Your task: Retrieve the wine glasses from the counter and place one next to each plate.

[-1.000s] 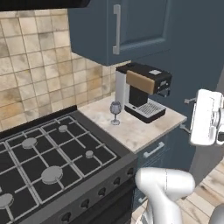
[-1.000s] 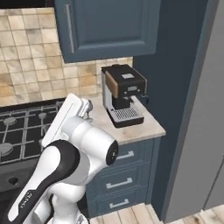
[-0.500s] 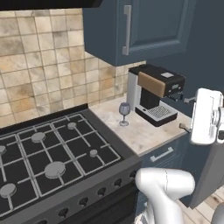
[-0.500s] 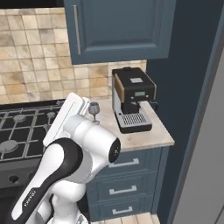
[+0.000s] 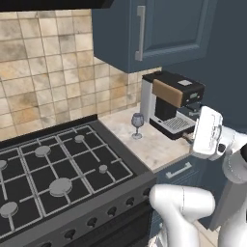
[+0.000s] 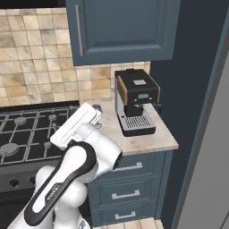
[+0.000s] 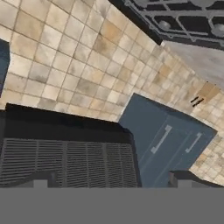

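One small smoky stemmed wine glass stands upright on the short beige marbled counter, between the stove and the coffee machine. My white hand hangs off the counter's front right corner, well apart from the glass and level with the coffee machine's tray. It is tilted up toward the wall. In the hand view my gripper is open: its dark fingertips stand wide apart with nothing between them. That view faces the tiled wall and blue upper cabinets. The larger glass and both plates are out of view.
A black and tan coffee machine takes up the counter's right half. A black gas stove adjoins on the left. Blue upper cabinets hang low above. A tall dark-blue panel closes the right side. Drawers lie below.
The whole picture has shifted in both base views, so the base has driven; counter, glass and coffee machine look nearer. The arm has changed its pose and the glass stands where it was.
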